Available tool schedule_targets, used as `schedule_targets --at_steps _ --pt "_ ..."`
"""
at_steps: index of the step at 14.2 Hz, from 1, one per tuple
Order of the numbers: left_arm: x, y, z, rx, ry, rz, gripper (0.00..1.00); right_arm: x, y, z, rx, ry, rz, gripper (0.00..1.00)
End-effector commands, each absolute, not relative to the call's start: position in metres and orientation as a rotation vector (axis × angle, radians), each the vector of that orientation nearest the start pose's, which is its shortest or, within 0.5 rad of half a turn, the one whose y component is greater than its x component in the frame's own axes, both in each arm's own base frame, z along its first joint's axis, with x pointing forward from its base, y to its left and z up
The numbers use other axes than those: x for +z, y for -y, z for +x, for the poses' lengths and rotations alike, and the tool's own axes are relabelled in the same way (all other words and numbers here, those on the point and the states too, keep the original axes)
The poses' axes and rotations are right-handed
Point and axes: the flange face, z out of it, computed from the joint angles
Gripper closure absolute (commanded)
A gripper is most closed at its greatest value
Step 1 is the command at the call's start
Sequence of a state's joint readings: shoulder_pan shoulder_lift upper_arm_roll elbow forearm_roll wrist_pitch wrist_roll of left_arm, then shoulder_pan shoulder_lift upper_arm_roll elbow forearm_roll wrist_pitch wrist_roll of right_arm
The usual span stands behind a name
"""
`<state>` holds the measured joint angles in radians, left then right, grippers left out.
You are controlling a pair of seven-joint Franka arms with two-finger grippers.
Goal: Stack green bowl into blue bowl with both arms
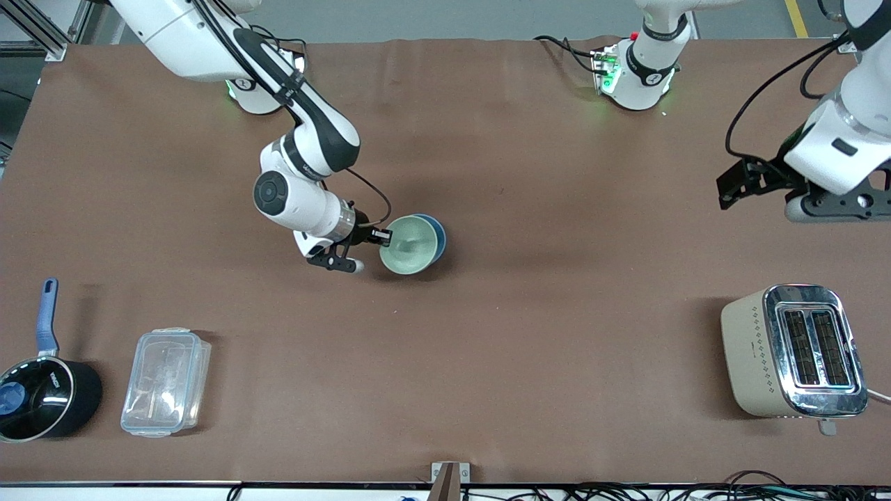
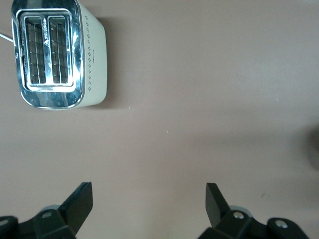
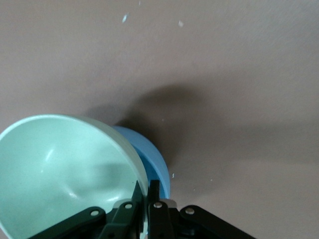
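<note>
Worktop: brown cloth (image 1: 487, 348), lit from above, robot bases along the edge farthest from the camera.
Near edge, right arm's corner: black saucepan (image 1: 42, 400) with blue handle, clear lidded box (image 1: 166, 381) beside it. Not part of the task.
Near edge, left arm's corner: cream toaster (image 1: 793, 351), slots up. Well apart from the bowls.
Mid-table: green bowl (image 1: 409, 243) tilted, sitting in the blue bowl (image 1: 438, 236); only a blue crescent shows past the green rim.
Right gripper (image 1: 379, 238): fingers pinched on the green bowl's rim, one inside and one outside, nearly together.
Seating: judged not flat yet; green bowl leans toward the gripper.
Risk 1: letting go while tilted could let the green bowl rock or slide out over the blue rim.
Risk 2: pulling away sideways with the fingers barely parted could drag both bowls or tip the stack.
Risk 3: glossy rim, thin pinch; could slip.
Left gripper (image 2: 149, 201): moving over bare cloth at the left arm's end, fingers spread wide, empty.
</note>
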<state>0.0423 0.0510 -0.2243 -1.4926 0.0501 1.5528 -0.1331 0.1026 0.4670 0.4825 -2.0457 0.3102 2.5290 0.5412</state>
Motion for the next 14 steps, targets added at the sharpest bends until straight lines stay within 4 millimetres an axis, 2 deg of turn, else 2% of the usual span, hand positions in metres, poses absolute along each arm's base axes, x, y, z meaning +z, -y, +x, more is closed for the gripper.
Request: schedule_targets --at_steps 1,4,8,9,11,12,14 --pt "0.636 0.07 0.525 -0.01 -0.112 -3.117 0.0 0.237 -0.33 0.499 0.246 -0.351 -2.766 0.94" --pt "0.637 0.067 0.518 0.0 -0.106 -3.115 0.0 0.232 -0.334 0.49 0.269 -0.335 -2.776 0.93" --pt "0.636 0.07 0.52 0.003 -0.116 -3.115 0.0 0.229 -0.333 0.487 0.286 -0.332 -2.782 0.81" --pt "0.635 0.07 0.521 0.005 -0.116 -3.115 0.0 0.227 -0.332 0.483 0.295 -0.333 -2.788 0.7" --pt "0.636 0.07 0.521 0.004 -0.112 -3.125 0.0 0.238 -0.334 0.481 0.282 -0.314 -2.788 0.12" --pt "0.636 0.07 0.521 0.003 -0.11 -3.136 0.0 0.253 -0.334 0.482 0.269 -0.303 -2.793 0.01" --pt "0.638 0.07 0.521 -0.002 -0.11 -3.136 0.0 0.291 -0.322 0.487 0.291 -0.288 -2.82 0.0"
